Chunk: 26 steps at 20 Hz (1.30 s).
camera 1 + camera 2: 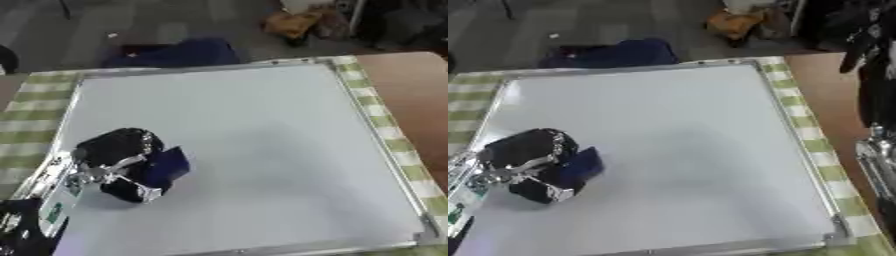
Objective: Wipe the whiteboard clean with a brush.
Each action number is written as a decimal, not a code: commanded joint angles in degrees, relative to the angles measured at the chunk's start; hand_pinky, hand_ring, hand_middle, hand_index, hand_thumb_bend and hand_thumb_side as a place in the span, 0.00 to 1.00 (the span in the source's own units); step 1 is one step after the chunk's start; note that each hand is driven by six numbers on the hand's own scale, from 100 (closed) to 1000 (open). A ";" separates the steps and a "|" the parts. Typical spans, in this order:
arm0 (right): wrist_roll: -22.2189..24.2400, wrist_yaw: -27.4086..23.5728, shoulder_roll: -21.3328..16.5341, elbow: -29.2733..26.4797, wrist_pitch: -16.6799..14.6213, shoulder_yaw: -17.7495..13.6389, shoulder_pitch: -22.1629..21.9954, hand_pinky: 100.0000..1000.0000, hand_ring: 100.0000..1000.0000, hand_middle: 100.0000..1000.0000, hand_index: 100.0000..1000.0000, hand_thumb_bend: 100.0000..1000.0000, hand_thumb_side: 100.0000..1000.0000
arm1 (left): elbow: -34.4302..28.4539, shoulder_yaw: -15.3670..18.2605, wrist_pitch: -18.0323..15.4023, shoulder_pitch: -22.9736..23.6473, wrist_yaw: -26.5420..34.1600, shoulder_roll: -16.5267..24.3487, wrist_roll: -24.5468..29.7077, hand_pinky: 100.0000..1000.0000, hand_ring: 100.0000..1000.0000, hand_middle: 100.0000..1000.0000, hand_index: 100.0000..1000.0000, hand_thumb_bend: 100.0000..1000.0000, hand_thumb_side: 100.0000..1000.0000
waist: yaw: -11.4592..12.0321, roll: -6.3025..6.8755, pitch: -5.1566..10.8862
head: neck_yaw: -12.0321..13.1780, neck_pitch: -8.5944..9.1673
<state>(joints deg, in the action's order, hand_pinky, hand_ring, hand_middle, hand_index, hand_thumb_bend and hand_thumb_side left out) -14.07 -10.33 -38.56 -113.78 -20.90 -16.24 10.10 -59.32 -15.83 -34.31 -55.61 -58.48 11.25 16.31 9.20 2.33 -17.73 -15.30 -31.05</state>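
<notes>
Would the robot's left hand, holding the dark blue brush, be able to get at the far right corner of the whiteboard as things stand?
Probably yes: the left hand with the dark blue brush sits at the near left of the white whiteboard, and nothing lies on the bare surface between. Whether the arm stretches that far is uncertain.

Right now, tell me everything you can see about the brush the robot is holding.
The brush looks like a small dark blue block, soft-edged, possibly felt or foam; its material can't be told for sure. Only part of it shows, sticking out to the right of the left hand, whose fingers are curled round it. It sits tilted at the lower left of the whiteboard, low against the surface; actual contact can't be confirmed. Nothing else touches it.
</notes>
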 commanded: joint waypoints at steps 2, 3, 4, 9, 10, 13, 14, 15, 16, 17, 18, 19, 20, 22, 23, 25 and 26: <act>-0.08 0.48 -1.32 -0.81 -0.39 -0.83 0.44 0.69 0.54 0.42 0.19 0.08 0.97 | -0.54 2.15 1.49 -1.33 1.73 3.76 -0.39 0.70 0.49 0.24 0.01 0.05 0.44 | 0.03 -0.49 0.86 | -0.37 0.97; -0.07 0.50 -1.28 -0.81 -0.44 -0.81 0.51 0.69 0.54 0.42 0.19 0.08 0.97 | -0.38 2.54 1.75 -1.41 2.24 4.28 -0.16 0.70 0.49 0.24 0.01 0.05 0.45 | 0.01 -0.58 0.78 | -0.31 0.94; -0.07 0.51 -1.25 -0.81 -0.48 -0.80 0.56 0.69 0.54 0.42 0.19 0.08 0.97 | -0.19 2.94 2.02 -1.49 2.85 4.69 0.23 0.70 0.48 0.24 0.01 0.05 0.45 | -0.02 -0.66 0.72 | -0.22 0.81; -0.22 0.43 -1.23 -0.81 -0.77 -0.83 0.91 0.69 0.55 0.42 0.19 0.08 0.97 | 0.66 4.72 2.82 -2.85 5.64 7.52 2.36 0.70 0.49 0.24 0.01 0.06 0.45 | -0.40 -0.92 0.43 | 1.57 -2.42; -0.29 0.39 -1.29 -0.81 -0.85 -0.83 1.00 0.69 0.55 0.42 0.19 0.08 0.97 | 0.89 4.88 2.73 -3.06 5.92 8.04 2.59 0.70 0.49 0.24 0.01 0.06 0.45 | -0.49 -0.91 0.34 | 1.93 -3.00; -0.48 0.32 -1.57 -0.81 -1.25 -0.86 1.38 0.69 0.55 0.42 0.19 0.08 0.98 | 1.34 5.37 2.23 -3.58 6.64 9.68 2.88 0.69 0.48 0.24 0.01 0.06 0.46 | -0.85 -0.81 -0.11 | 2.32 -4.36; -0.57 0.30 -1.66 -0.81 -1.38 -0.87 1.51 0.69 0.55 0.42 0.19 0.08 0.98 | 1.45 5.52 2.02 -3.72 7.00 10.15 2.92 0.69 0.48 0.24 0.01 0.06 0.46 | -0.97 -0.76 -0.27 | 2.30 -4.55; -0.68 0.28 -1.75 -0.81 -1.51 -0.90 1.65 0.69 0.55 0.42 0.19 0.08 0.97 | 1.62 5.77 1.90 -3.85 7.61 10.57 3.13 0.70 0.48 0.23 0.01 0.06 0.46 | -1.10 -0.68 -0.52 | 2.19 -4.76; -0.78 0.27 -1.82 -0.81 -1.60 -0.91 1.75 0.69 0.55 0.42 0.19 0.08 0.97 | 1.73 6.05 1.83 -4.00 8.36 10.91 3.49 0.70 0.47 0.23 0.01 0.06 0.47 | -1.20 -0.62 -0.73 | 2.12 -4.88; -0.84 0.30 -1.87 -0.81 -1.67 -0.91 1.85 0.69 0.55 0.42 0.19 0.08 0.97 | 1.78 6.27 1.76 -4.22 9.13 11.32 3.94 0.70 0.48 0.23 0.01 0.07 0.47 | -1.29 -0.53 -0.98 | 2.04 -4.96; -0.84 0.35 -1.90 -0.81 -1.71 -0.89 1.93 0.69 0.55 0.42 0.19 0.08 0.97 | 1.82 6.38 1.65 -4.41 9.80 11.69 4.44 0.70 0.48 0.23 0.01 0.07 0.47 | -1.35 -0.46 -1.18 | 1.98 -5.01; -0.80 0.42 -1.92 -0.81 -1.71 -0.87 2.03 0.69 0.55 0.42 0.19 0.08 0.97 | 1.84 6.50 1.53 -4.61 10.46 12.03 4.96 0.70 0.47 0.23 0.01 0.07 0.47 | -1.39 -0.36 -1.41 | 1.90 -5.08; -0.74 0.49 -1.91 -0.81 -1.68 -0.87 2.09 0.69 0.55 0.42 0.19 0.08 0.97 | 1.80 6.66 1.48 -4.78 10.98 12.27 5.38 0.70 0.48 0.23 0.01 0.07 0.47 | -1.41 -0.29 -1.56 | 1.79 -5.15; -0.59 0.60 -1.88 -0.81 -1.62 -0.83 2.25 0.69 0.55 0.42 0.19 0.09 0.97 | 1.96 6.97 1.57 -5.02 11.50 12.63 6.05 0.70 0.48 0.23 0.01 0.08 0.47 | -1.45 -0.20 -1.84 | 1.53 -5.17; -0.52 0.63 -1.88 -0.81 -1.62 -0.81 2.33 0.69 0.55 0.42 0.19 0.09 0.97 | 2.29 7.19 1.71 -5.07 11.58 12.70 6.33 0.70 0.48 0.23 0.01 0.08 0.47 | -1.48 -0.17 -1.96 | 1.42 -5.10; -0.39 0.70 -1.78 -0.81 -1.58 -0.80 2.39 0.70 0.54 0.42 0.19 0.09 0.97 | 3.41 7.83 2.22 -5.21 11.50 12.60 6.91 0.70 0.47 0.23 0.01 0.09 0.47 | -1.56 -0.18 -2.15 | 1.36 -4.83; -0.31 0.76 -1.69 -0.81 -1.55 -0.80 2.39 0.70 0.54 0.42 0.19 0.09 0.97 | 4.19 8.33 2.68 -5.35 11.35 12.46 7.12 0.70 0.47 0.23 0.01 0.09 0.47 | -1.61 -0.21 -2.23 | 1.39 -4.67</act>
<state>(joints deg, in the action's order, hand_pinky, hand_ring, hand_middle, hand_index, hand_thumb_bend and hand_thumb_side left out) -14.65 -10.06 -38.58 -113.78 -22.35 -16.52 12.08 -55.14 -8.51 -31.91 -59.58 -47.39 22.12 23.02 7.67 2.27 -21.04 -13.78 -35.69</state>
